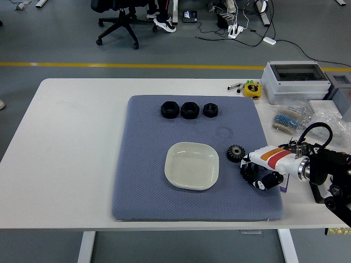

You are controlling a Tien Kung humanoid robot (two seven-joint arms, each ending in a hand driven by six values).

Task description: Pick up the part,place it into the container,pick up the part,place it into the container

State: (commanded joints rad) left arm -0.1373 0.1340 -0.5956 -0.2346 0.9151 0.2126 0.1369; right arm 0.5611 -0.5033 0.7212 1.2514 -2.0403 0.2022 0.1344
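While the right hand (pixel 256 174) hovers low over the grey mat (pixel 142 186) with fingers loosely curled around a black gear, another black gear lies just beside it, between hand and white dish (pixel 192 165). Three black nuts (pixel 189 109) sit in a row at the mat's far side.

A lab or workshop is indicated. A grey floor marked with a yellow line (pixel 137 66) is seen beyond the far edge of a white table (pixel 71 142). An office chair (pixel 118 22) and loose cables (pixel 241 30) are seen on the floor. At the table's far right corner, a grey electrical box (pixel 295 81), a tape measure (pixel 252 89) and bagged components (pixel 288 120) are laid out.
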